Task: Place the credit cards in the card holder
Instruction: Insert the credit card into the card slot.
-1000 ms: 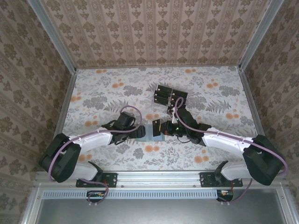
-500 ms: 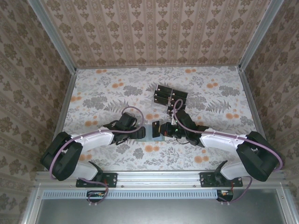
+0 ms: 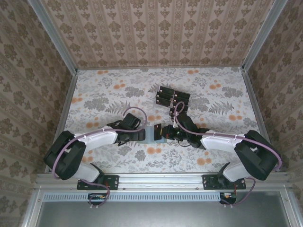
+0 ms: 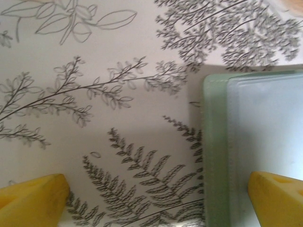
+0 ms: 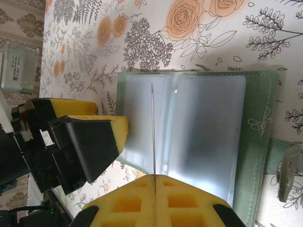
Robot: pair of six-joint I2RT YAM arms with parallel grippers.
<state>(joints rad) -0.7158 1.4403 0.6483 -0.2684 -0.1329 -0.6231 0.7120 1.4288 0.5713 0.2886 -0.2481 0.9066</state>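
The pale green card holder [image 3: 154,134] lies open on the table between both grippers, its clear sleeves [image 5: 203,127] facing up. My right gripper [image 5: 155,178] is shut on one thin credit card [image 5: 153,137], seen edge-on and standing upright over the sleeves. My left gripper [image 4: 156,203] is open. One of its yellow fingertips [image 4: 277,198] rests on the holder's edge [image 4: 215,142] and the other is over the bare table. In the right wrist view that fingertip [image 5: 116,130] sits at the holder's left edge. More black credit cards [image 3: 171,98] lie farther back.
The black cards sit in a clear tray [image 3: 182,94] behind the holder, near the middle of the flowered tabletop [image 3: 104,94]. The holder's strap with a snap [image 5: 286,175] sticks out on its right side. Patterned walls enclose the table on three sides.
My right gripper has come down a little over the holder with the card in it. The left gripper stays open at the holder's edge.
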